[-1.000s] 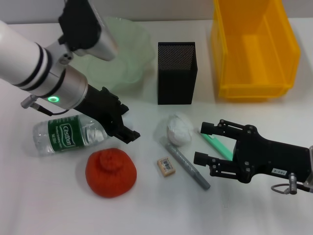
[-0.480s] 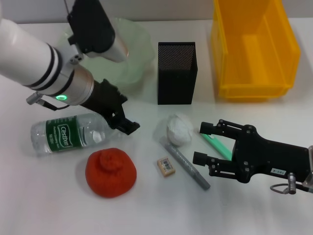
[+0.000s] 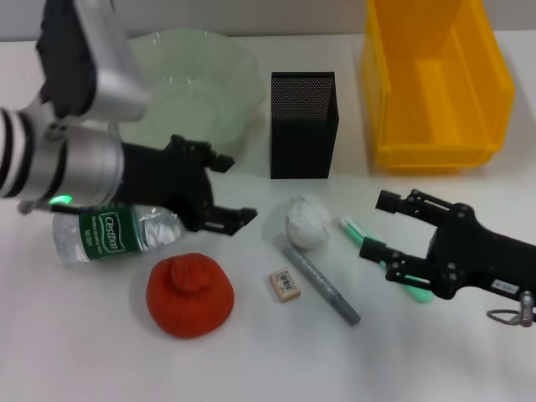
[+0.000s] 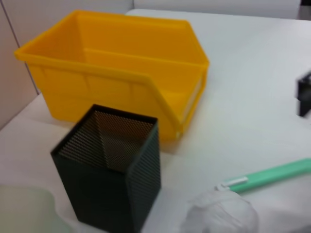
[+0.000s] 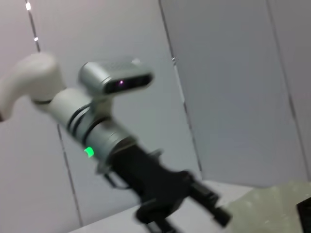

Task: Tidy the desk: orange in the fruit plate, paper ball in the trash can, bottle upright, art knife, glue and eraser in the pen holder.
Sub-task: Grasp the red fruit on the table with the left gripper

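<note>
Left tool [image 3: 224, 189] above bottle [image 3: 113, 234] labelled "Cestbon".

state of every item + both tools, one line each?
bottle: lying on its side, cap on
orange: on the table, not in the plate
fruit plate: empty
paper ball: on the table
eraser: on the table, label up
pen holder: upright, looks empty
trash can: empty
left tool: open, above the bottle
right tool: open, over the green stick

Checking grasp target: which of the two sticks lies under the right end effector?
The green stick, partly under the open right end effector. The grey stick lies clear, beside the eraser.
</note>
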### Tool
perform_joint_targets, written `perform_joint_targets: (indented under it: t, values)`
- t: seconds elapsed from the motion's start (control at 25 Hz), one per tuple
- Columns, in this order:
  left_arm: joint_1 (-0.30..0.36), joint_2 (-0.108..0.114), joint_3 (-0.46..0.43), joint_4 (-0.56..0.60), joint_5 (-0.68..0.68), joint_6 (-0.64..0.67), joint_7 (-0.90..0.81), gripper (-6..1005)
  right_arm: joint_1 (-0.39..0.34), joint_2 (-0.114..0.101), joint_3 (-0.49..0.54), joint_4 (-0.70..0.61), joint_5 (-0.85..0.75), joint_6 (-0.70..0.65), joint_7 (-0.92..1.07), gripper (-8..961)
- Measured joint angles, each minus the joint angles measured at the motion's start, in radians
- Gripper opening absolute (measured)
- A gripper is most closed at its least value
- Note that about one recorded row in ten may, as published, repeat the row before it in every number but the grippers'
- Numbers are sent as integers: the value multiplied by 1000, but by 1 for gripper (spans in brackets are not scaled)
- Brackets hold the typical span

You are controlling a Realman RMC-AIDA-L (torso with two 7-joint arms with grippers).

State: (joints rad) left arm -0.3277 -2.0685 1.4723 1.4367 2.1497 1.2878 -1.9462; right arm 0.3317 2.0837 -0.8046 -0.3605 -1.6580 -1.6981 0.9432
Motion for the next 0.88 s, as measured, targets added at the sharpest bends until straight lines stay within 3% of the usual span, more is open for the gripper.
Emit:
perform_joint_targets:
  t: [0.16,0.24,0.32,0.76,0.88]
  values:
    - [27,3,-20,29,3,77,9,744,-4,0,8,0,0,4,-2,758]
    - [26,3,-88,77,37,243,-12,743,-2,-1,6,0,0,9,-2,758]
    - [20,4,-104,84,56,284,-31,742,3,-1,4,0,0,10,-2,758]
    - [8,-1,-102,38,121,327,-52,735,11,-1,8,0,0,11,-3,759]
    - [-14,-2,-97,-22,120,320,-50,734,12,-1,8,0,-1,11,-3,759]
